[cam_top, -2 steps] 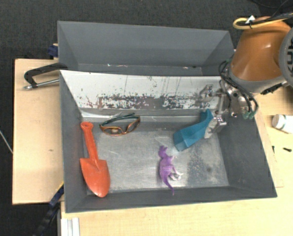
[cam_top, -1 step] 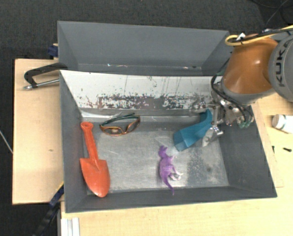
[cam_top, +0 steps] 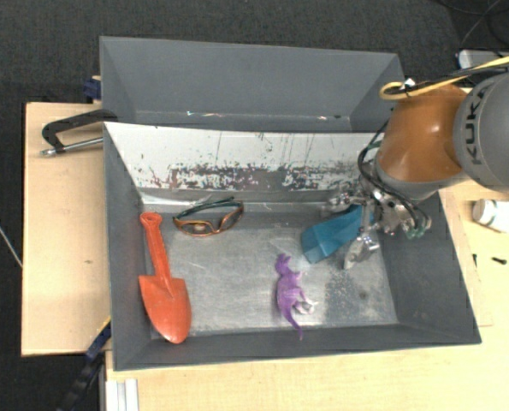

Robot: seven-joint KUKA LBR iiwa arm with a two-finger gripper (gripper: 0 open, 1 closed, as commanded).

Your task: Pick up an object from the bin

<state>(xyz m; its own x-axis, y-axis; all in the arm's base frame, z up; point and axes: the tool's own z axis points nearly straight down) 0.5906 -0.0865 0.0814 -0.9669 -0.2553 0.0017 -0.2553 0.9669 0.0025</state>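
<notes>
My gripper (cam_top: pixel 350 226) is low in the bin's right half, under the orange wrist cover. A teal blue soft-looking object (cam_top: pixel 327 238) sits between its two metal fingers, one finger above it and one at its lower right, and it slants up toward the wrist. The gripper is shut on it. A purple toy dinosaur (cam_top: pixel 289 292) lies just below and to the left on the bin floor, apart from the fingers.
A pair of brown-rimmed glasses (cam_top: pixel 208 219) lies near the back wall, left of centre. An orange toy shovel (cam_top: pixel 162 288) lies along the left wall with its blade toward the front. The arm comes in over the right rim.
</notes>
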